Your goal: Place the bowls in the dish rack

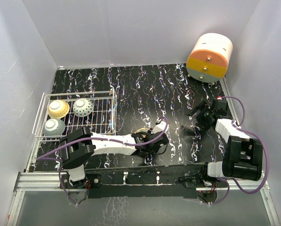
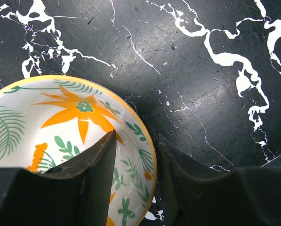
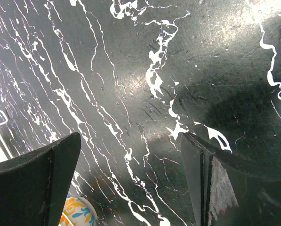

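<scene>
A cream bowl with orange and green flowers (image 2: 60, 127) sits upright on the black marbled table, mostly hidden under my left wrist in the top view (image 1: 141, 131). My left gripper (image 2: 136, 136) straddles its right rim, one finger inside the bowl and the other outside against the rim. The rim is not pinched yet. Three bowls rest in the white wire dish rack (image 1: 102, 101): a cream-yellow one (image 1: 58, 109), a speckled one (image 1: 83, 107) and a grey one (image 1: 54, 126). My right gripper (image 3: 131, 136) hangs open over bare table (image 1: 196, 120).
An orange-and-cream round drawer unit (image 1: 209, 57) stands at the back right corner. White walls close in the table on three sides. A scrap of white ceramic with an orange and blue pattern (image 3: 79, 212) shows at the bottom of the right wrist view.
</scene>
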Tool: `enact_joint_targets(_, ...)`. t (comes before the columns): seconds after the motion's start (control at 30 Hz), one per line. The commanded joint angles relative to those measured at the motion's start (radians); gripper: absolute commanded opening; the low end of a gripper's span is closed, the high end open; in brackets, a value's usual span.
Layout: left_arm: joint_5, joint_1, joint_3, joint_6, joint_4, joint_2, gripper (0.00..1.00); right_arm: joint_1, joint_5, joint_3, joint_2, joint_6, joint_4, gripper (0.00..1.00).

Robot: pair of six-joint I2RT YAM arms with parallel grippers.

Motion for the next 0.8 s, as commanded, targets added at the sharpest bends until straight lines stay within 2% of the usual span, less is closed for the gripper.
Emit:
enact_joint_targets(0.0, -0.018, -0.003, 0.011, -0.005, -0.009, -0.021, 0.34, -0.004, 0.01, -0.003, -0.009, -0.017, 0.034, 0.9)
enact_joint_targets(0.13, -0.015, -0.003, 0.013, -0.008, -0.009, -0.026, 0.21, -0.003, 0.012, -0.006, -0.012, -0.017, 0.034, 0.9)
enact_joint_targets(0.27, -0.019, -0.003, 0.016, -0.007, -0.016, -0.048, 0.15, -0.004, 0.01, -0.006, -0.008, -0.016, 0.036, 0.9)
enact_joint_targets(0.33, -0.021, -0.003, 0.019, -0.006, -0.017, -0.056, 0.16, -0.003, 0.009, -0.006, -0.008, -0.015, 0.036, 0.9)
enact_joint_targets(0.43, -0.015, -0.003, 0.019, -0.005, -0.013, -0.064, 0.26, -0.004, 0.007, -0.007, -0.009, -0.016, 0.036, 0.9)
enact_joint_targets(0.77, -0.005, -0.004, 0.02, -0.006, -0.003, -0.069, 0.25, -0.003, 0.007, -0.012, -0.012, -0.018, 0.037, 0.9)
